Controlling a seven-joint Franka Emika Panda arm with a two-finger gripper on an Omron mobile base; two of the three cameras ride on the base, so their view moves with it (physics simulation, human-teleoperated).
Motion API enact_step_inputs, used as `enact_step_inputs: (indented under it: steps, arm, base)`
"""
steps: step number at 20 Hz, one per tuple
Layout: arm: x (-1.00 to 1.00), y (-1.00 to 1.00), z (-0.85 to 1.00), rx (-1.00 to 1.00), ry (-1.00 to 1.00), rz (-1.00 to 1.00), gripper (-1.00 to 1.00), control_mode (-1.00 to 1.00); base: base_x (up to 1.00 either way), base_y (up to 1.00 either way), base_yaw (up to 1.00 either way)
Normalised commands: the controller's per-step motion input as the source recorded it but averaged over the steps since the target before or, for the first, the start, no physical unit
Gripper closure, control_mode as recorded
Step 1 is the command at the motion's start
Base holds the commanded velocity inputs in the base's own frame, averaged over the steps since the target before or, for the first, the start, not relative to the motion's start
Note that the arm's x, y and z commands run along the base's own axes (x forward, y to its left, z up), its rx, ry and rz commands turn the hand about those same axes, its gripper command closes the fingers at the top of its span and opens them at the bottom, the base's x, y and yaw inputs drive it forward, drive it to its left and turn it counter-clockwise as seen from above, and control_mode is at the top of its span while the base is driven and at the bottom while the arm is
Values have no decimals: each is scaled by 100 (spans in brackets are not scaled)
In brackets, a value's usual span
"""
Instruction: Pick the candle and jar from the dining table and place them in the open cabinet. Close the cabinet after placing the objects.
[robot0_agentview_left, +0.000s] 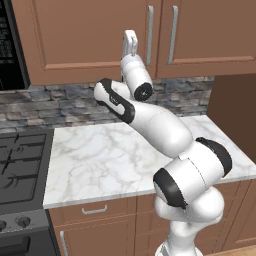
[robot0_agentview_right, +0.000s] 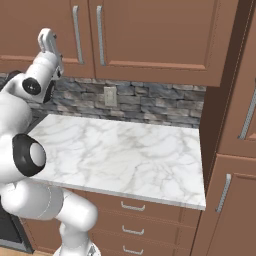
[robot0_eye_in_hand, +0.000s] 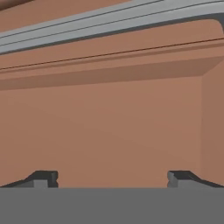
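Left base view shows the gripper raised high against the brown wooden cabinet, just left of the long silver bar handle of the same door. Right base view shows the same gripper up at the upper doors, near the bar handle, with all visible doors appearing shut. Hand view looks straight at a flat brown door panel at close range, with a grey handle bar crossing the top of the view; the two dark fingertips stand wide apart with nothing between them, so the hand is fully open and holds nothing. The position suggests a door has just been pushed closed, or that the hand is lined up flat against it; which cannot be settled from these views. The marble counter below, with its drawers, carries nothing visible. Neither the candle, the jar nor the dining table can be located, and the shut doors conceal any contents. A stove stands at far left.
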Motion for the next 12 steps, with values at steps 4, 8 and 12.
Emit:
enact_step_inputs:
  steps: [4, 8, 12]
  arm:
    - [22, -10, 0, 0, 0, 0, -100, -100]
    - [14, -7, 0, 0, 0, 0, -100, -100]
    - [7, -5, 0, 0, 0, 0, -100, -100]
  base:
    - [0, 0, 0]
    - [0, 0, 0]
    - [0, 0, 0]
